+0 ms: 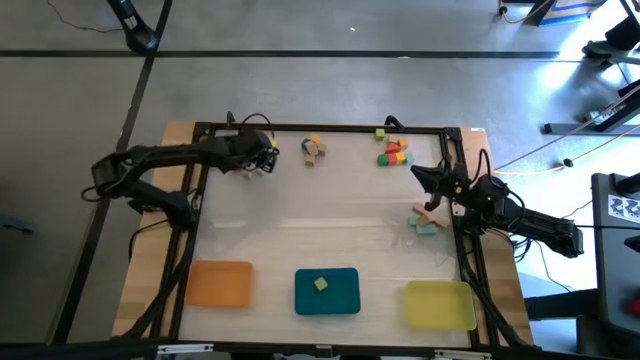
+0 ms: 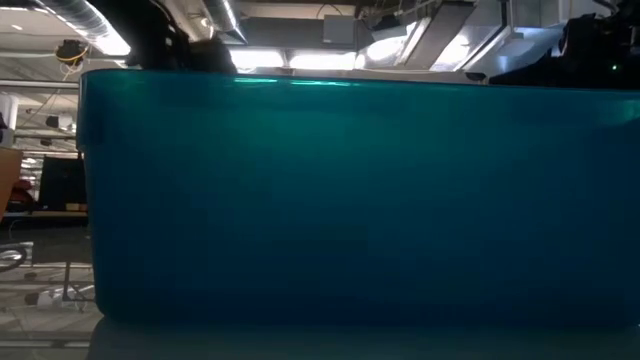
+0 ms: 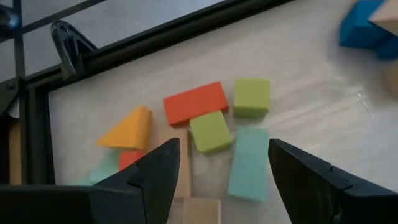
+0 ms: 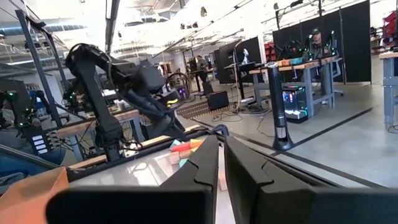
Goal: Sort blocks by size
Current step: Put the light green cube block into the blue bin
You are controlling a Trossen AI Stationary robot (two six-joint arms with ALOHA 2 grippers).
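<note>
- Two arms reach over the table [image 1: 330, 225]: the left gripper [image 3: 217, 171] hovers with fingers spread and empty above a cluster of blocks [image 3: 208, 130] at the far left corner.
- Right gripper [image 4: 221, 158], clenched on nothing, sits at the right edge beside a few blocks [image 1: 428, 220].
- More blocks [image 1: 395, 152] lie far right; one lime-green block [image 1: 320, 284] sits in the teal tray [image 1: 345, 300], between the orange tray [image 1: 220, 283] and the yellow tray [image 1: 440, 304].

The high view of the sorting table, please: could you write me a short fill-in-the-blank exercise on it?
1. The teal tray holds one ____ block.
2. The left claw is ____ above a cluster of blocks.
3. The right claw is ____ and holds nothing.
4. The orange tray sits on the table's ____ side.

Missing words: green; open; shut; left
</note>
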